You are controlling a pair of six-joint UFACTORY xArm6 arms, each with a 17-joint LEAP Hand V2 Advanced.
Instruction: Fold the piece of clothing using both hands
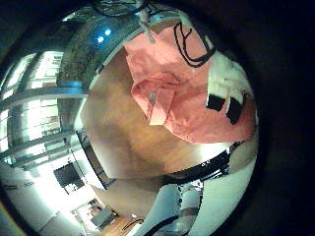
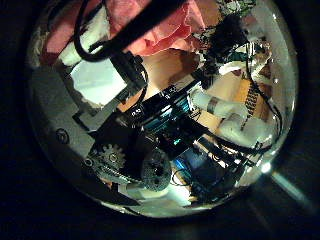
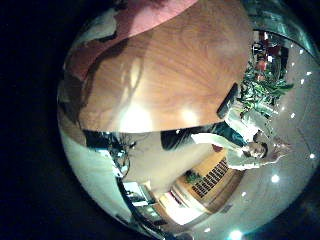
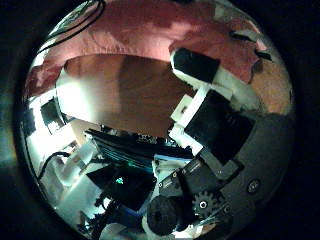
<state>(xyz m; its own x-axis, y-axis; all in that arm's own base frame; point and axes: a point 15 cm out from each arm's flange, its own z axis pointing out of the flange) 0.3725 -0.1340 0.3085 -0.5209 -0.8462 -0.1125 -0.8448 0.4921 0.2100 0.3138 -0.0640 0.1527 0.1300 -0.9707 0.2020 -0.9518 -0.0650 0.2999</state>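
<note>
On the wooden tabletop (image 1: 148,147), the pink garment (image 1: 182,93) lies bunched and rumpled, pushed toward one edge with bare wood open beside it. No clean crease or squared shape shows, so the fold looks at most begun, with most of the work left.

From the left hand's little finger side palm view, the cloth fills much of the picture, so it is close under that palm. The left hand's fingers (image 1: 226,93) reach onto the pink fabric at its rim. In the thumb side view, the left hand (image 2: 100,70) has pink cloth just past its fingers; whether they pinch it or only rest on it, I cannot tell.

From the right hand's thumb side view, the garment stretches along the table's edge and the right hand (image 4: 215,90) reaches over it. Its fingers (image 4: 195,65) seem to touch the fabric, but a grip cannot be confirmed. The little finger side view shows mostly bare wood, with pink only at the margin.
</note>
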